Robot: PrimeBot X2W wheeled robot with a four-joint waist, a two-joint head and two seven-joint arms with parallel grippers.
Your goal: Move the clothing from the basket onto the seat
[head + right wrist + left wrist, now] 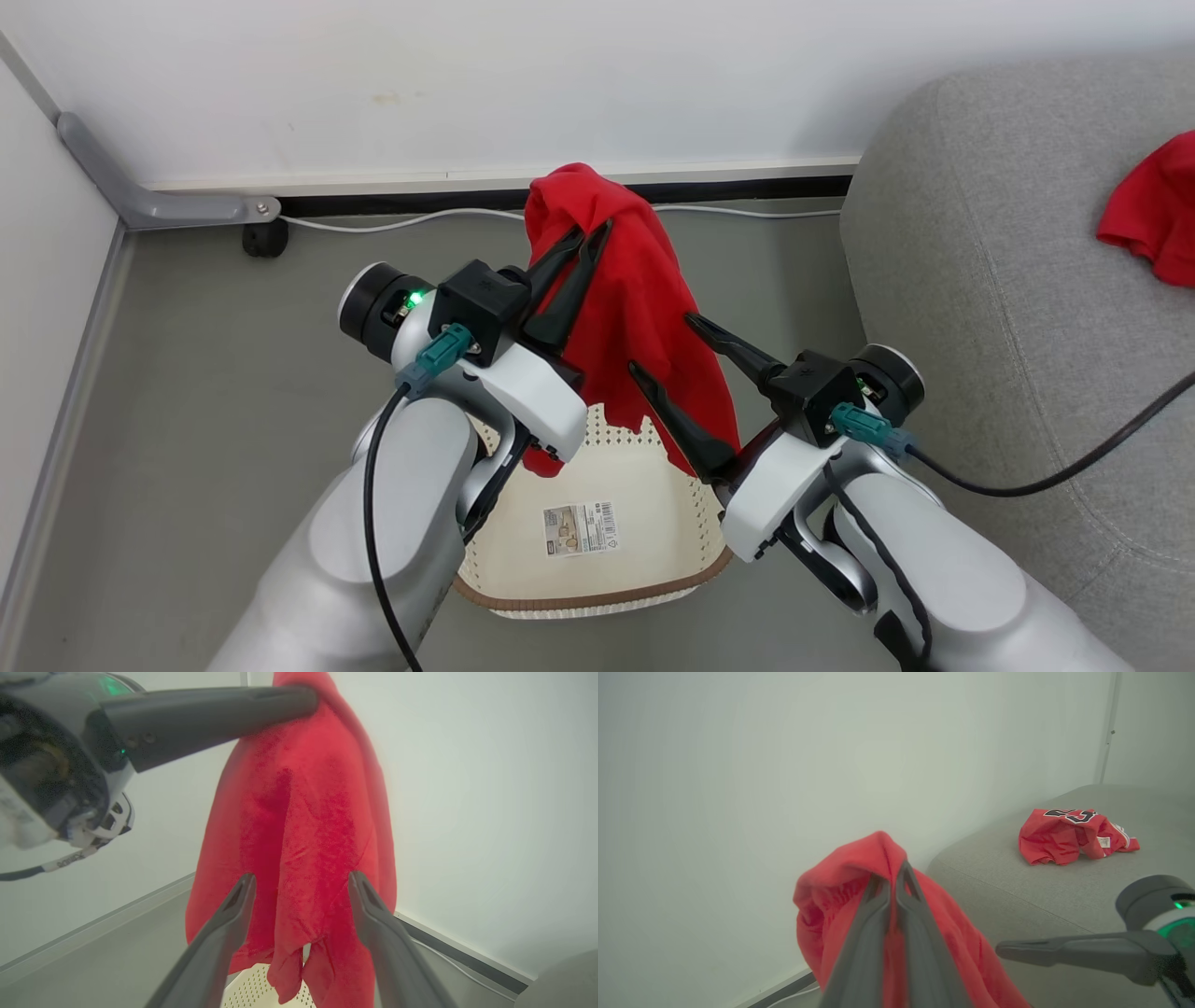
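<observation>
Hanging from the left gripper [593, 230], the plain red soft garment [644, 289] drapes down in loose folds. Its uneven lower edge hangs just above the cream-white perforated plastic basket [523, 560] with the brown woven-look rim. The left gripper's two long dark fingers are pressed together on the cloth near its top, and fabric bunches over their tips. The right gripper [663, 343] has its fingers spread wide in front of the garment's lower half and grips nothing; whether they touch the cloth cannot be told. A barcode sticker [581, 529] lies on the basket's smooth bottom. The basket stands on a dull grey floor [215, 373], just beside the large grey fabric-upholstered seat [980, 308] with rounded corners. On that seat, well apart from the basket, lies a crumpled red jersey [1069, 837] with white trim and dark white-edged numbers. Behind them is a plain white wall [467, 75], with a thin white cable [401, 222] along its foot.
</observation>
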